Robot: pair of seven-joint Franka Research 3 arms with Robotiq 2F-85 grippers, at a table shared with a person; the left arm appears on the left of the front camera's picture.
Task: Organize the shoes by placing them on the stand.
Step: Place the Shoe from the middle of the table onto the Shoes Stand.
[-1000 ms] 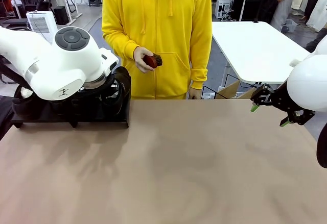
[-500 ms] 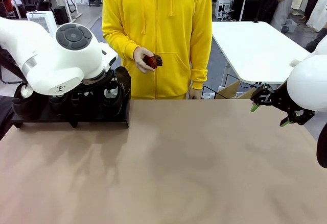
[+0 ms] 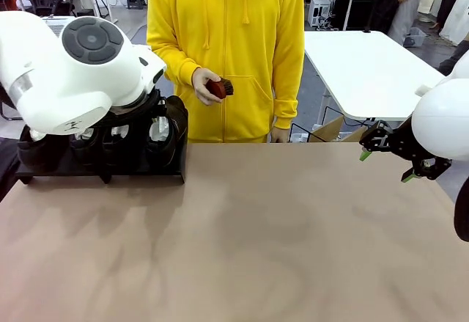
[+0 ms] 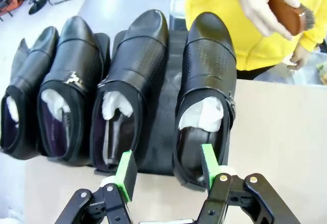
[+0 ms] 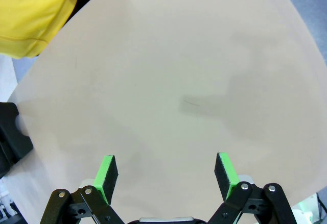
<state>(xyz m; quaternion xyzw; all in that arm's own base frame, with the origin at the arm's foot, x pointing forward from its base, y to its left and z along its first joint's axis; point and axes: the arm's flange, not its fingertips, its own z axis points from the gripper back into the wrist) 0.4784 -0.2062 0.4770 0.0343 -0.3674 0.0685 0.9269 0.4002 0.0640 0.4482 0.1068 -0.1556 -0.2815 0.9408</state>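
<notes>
Four glossy black leather dress shoes (image 4: 127,96) with crumpled white paper stuffing sit side by side on the low matte-black stand (image 4: 163,132), toes toward the person. The stand occupies the far left corner of the tan tabletop (image 3: 249,241).

The left gripper (image 4: 166,169) hangs over the near edge of the stand, jaws apart and holding nothing, above the gap between the two shoes nearest the person. Seen from the front, the white left arm covers much of the stand.

Beyond the stand, a person in a yellow hoodie (image 3: 227,50) stands at the far edge of the tabletop, one hand (image 3: 204,86) holding a small red-handled brush (image 3: 218,87).

The right gripper (image 3: 384,166) hovers at the tabletop's right edge, well apart from the stand, jaws wide apart and empty.
</notes>
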